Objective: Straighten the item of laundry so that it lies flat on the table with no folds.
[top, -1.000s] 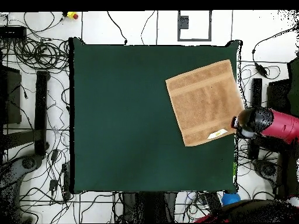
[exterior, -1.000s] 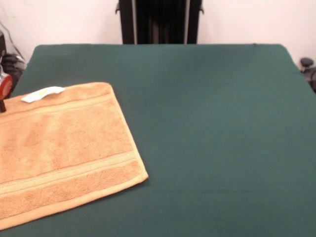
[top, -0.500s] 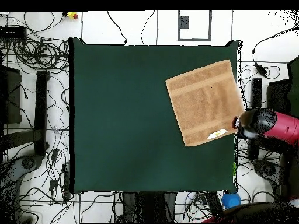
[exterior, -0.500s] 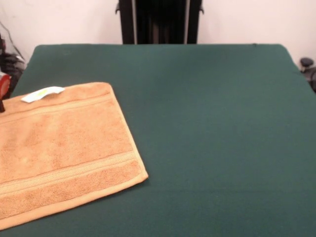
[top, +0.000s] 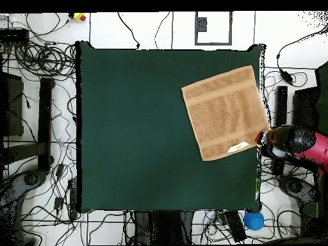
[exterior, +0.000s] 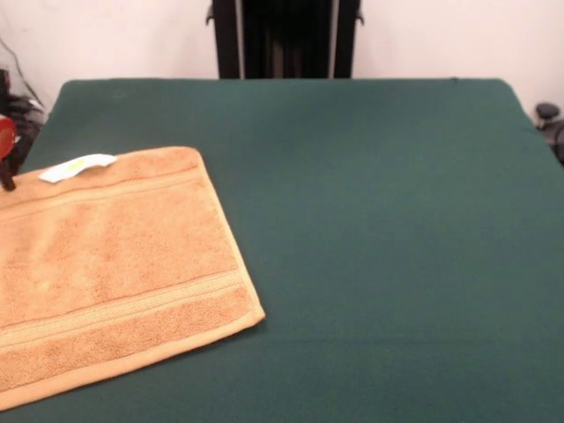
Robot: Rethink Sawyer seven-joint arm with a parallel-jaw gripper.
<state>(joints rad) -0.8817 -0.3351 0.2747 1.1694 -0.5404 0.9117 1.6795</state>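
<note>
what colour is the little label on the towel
White, with a faint yellowish mark; the label on the towel shows best in the front view.

From my remote desk: plain white wall [exterior: 106,40] behind. Pale tiled floor [top: 166,29], black cables [top: 38,57] tangled approx. everywhere round it.

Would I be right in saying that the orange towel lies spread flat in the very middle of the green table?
Not quite: the towel does lie spread flat, but at one side of the table, reaching its edge, not in the middle. The overhead view shows this best.
</note>
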